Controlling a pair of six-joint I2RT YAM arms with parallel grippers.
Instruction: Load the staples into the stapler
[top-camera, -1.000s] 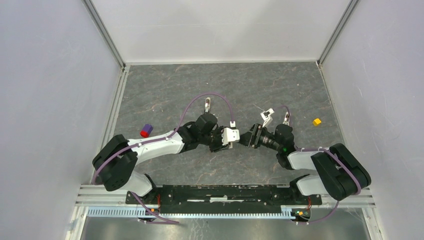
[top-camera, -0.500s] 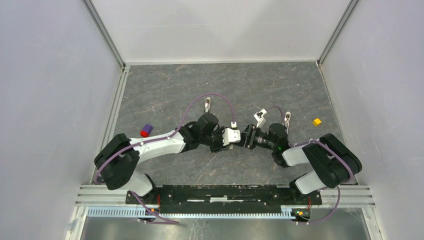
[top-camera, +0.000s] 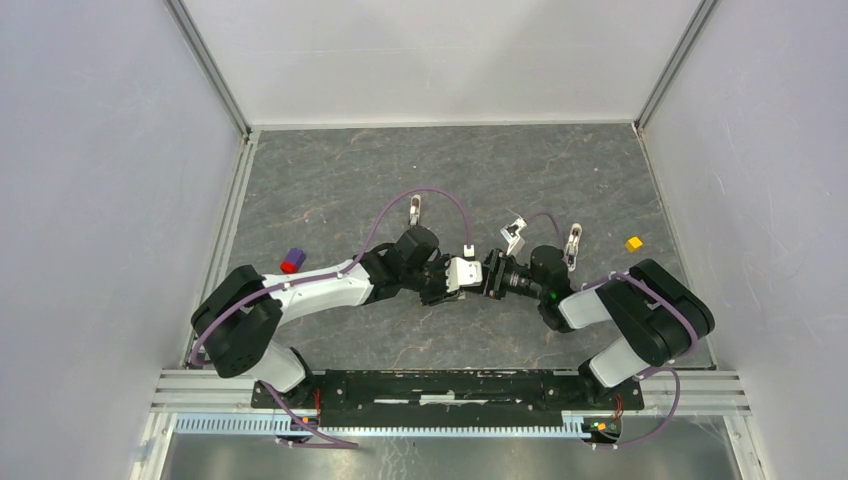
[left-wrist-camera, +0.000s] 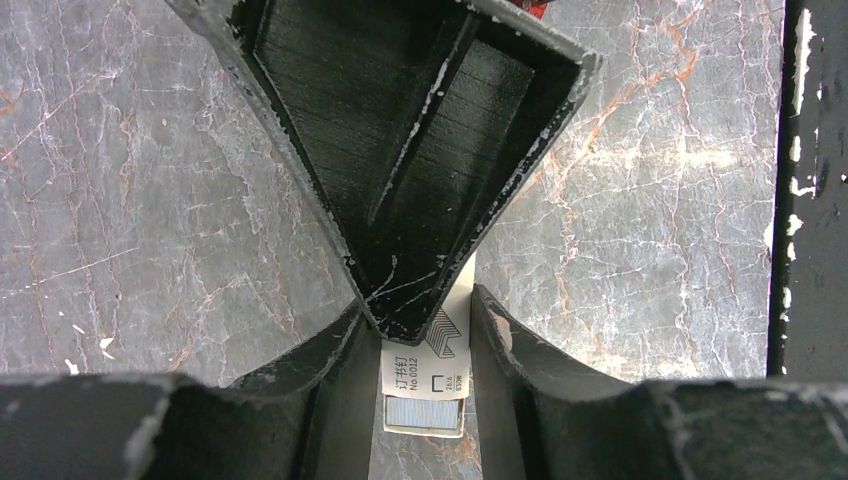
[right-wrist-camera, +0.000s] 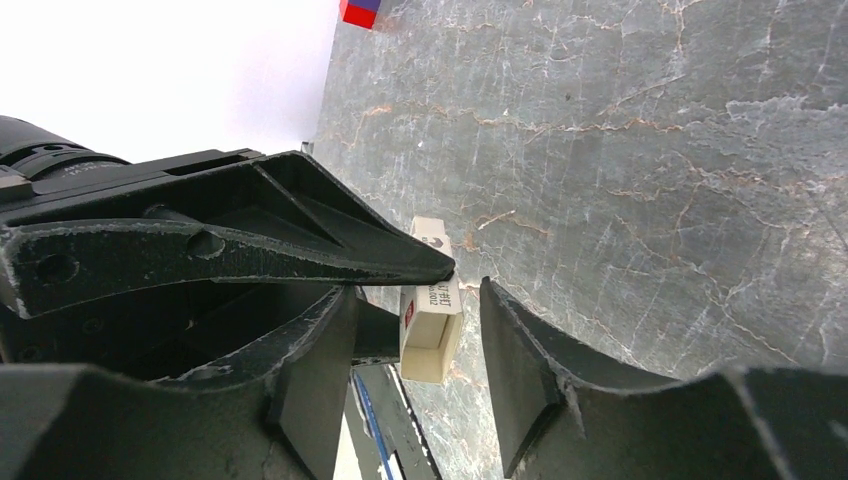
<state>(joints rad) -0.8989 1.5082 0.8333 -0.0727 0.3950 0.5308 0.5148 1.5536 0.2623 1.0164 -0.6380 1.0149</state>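
Observation:
The staples box, small and white with dark print, is pinched between the fingers of my left gripper above the table's middle. In the left wrist view the box shows a grey staple strip at its open end. My left gripper is shut on it. My right gripper faces it from the right. In the right wrist view the box sits between the fingers of my right gripper, which is open, with a gap on both sides. A small purple-and-red object lies left; I cannot tell whether it is the stapler.
A yellow cube lies at the right of the grey stone tabletop. White walls enclose the table on three sides. The black base rail runs along the near edge.
My right gripper has moved left up to the box, and its jaws have narrowed around it. The left gripper has stayed put, still holding the box.

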